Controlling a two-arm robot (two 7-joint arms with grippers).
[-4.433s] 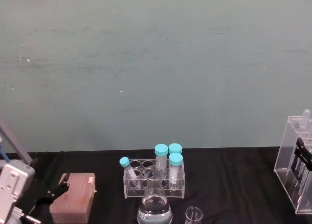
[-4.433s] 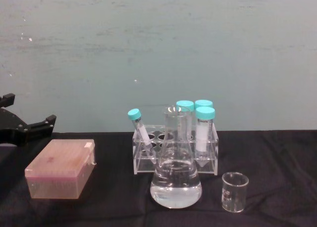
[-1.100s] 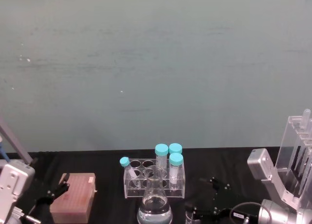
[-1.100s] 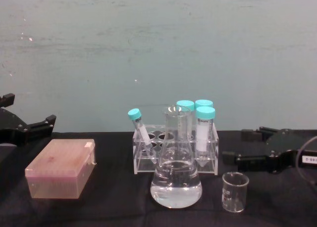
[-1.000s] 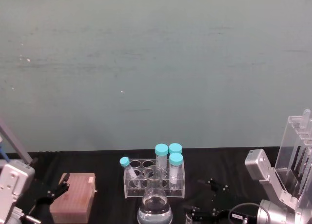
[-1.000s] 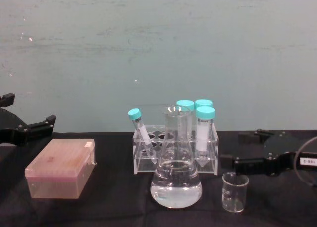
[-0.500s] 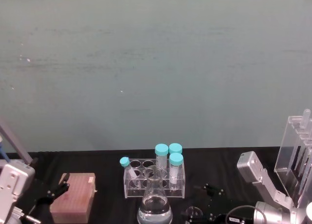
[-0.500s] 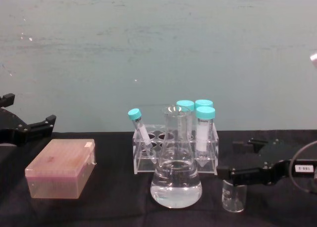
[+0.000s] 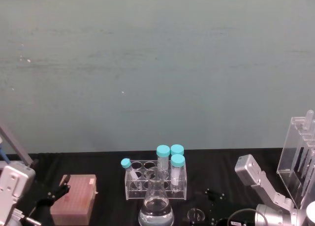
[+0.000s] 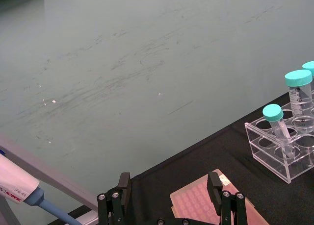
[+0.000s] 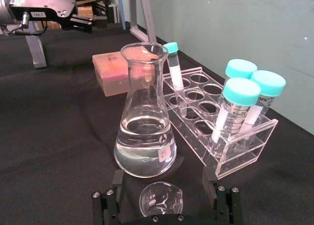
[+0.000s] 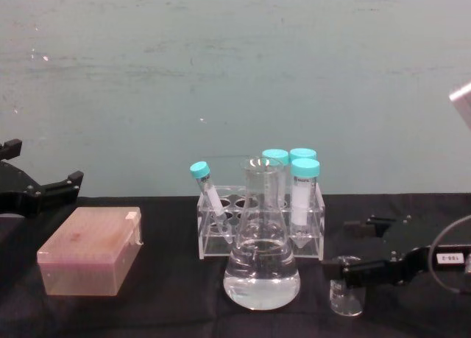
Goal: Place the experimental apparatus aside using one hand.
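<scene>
Lining up on the small clear glass beaker [image 11: 159,201].
My right gripper [image 11: 164,198] is hanging wide, the beaker sitting between its fingers [image 11: 223,200], untouched; closing looks next. The liquid-filled conical glass flask [image 11: 145,137] is crowding just ahead, clear tube rack [image 11: 221,137] beyond, so I'm favouring a backward retreat. Left gripper [image 10: 169,183] is idling open, well apart.
</scene>
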